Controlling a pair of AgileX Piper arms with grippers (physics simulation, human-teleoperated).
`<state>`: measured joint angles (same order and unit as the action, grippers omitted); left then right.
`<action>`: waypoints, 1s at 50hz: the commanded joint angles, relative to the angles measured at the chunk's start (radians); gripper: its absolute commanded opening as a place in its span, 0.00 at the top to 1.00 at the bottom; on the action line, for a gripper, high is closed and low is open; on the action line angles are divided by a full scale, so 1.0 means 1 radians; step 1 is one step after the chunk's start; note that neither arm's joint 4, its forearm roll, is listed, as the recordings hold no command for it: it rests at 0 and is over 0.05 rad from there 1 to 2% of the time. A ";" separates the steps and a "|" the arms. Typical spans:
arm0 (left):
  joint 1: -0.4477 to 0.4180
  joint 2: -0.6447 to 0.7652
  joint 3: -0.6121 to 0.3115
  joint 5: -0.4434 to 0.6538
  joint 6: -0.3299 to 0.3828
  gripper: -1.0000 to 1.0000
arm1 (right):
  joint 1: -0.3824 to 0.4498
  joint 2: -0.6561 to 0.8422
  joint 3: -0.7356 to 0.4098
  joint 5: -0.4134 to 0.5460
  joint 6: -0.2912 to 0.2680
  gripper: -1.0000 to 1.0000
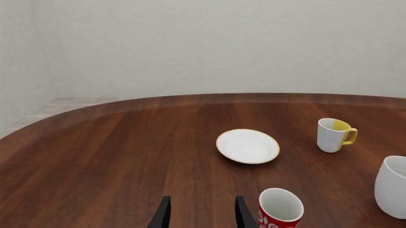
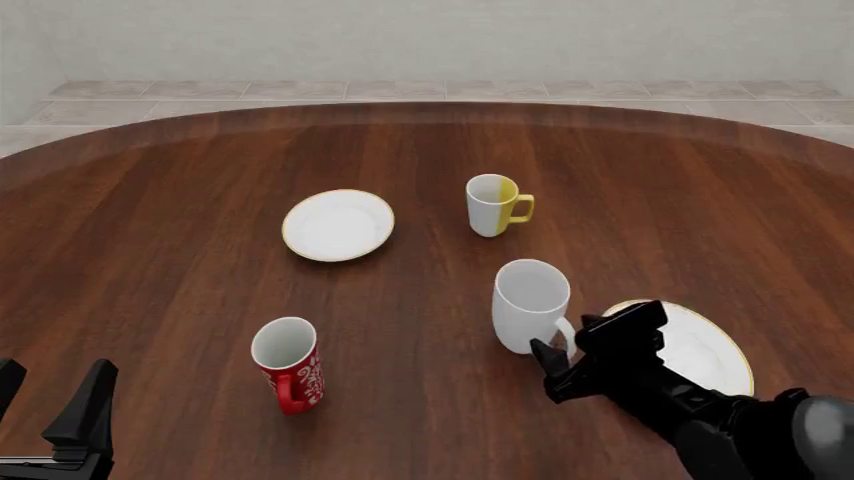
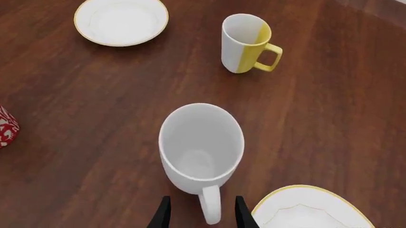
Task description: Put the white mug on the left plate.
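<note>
A white-and-yellow mug (image 2: 497, 205) is standing upright near the middle of the wooden table (image 2: 160, 210), its yellow handle pointing right. A red patterned mug (image 2: 288, 364) is standing nearer than it, to the left. A larger gold-rimmed plate (image 2: 707, 345) is lying nearer, to the right.

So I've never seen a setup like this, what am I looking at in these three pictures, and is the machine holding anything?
These are simulator renders of two robot arms at a dark wooden table. One picture looks down from above and behind the arms; the other two come from cameras behind each gripper. On the table stand a tall plain white mug, a white-and-yellow mug and a red patterned mug, plus a small gold-rimmed white plate and a larger one. The right gripper is open, its fingers either side of the white mug's handle, not yet closed. The left gripper is open and holds nothing.
</note>
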<state>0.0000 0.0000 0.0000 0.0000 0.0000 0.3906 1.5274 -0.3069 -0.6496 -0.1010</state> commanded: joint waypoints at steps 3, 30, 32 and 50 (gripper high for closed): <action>0.000 0.000 0.000 0.000 0.000 0.00 | -0.009 0.032 -0.002 -0.021 0.000 0.00; 0.000 0.000 0.000 0.000 0.000 0.00 | -0.017 0.068 0.006 -0.058 -0.015 1.00; 0.000 0.000 0.000 0.000 0.000 0.00 | -0.016 0.065 0.008 -0.056 -0.025 1.00; 0.000 0.000 0.000 0.000 0.000 0.00 | -0.027 0.021 0.008 -0.028 -0.032 1.00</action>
<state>0.0000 0.0000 0.0000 0.0000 0.0000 0.3663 1.5752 -0.2968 -0.6947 -0.1304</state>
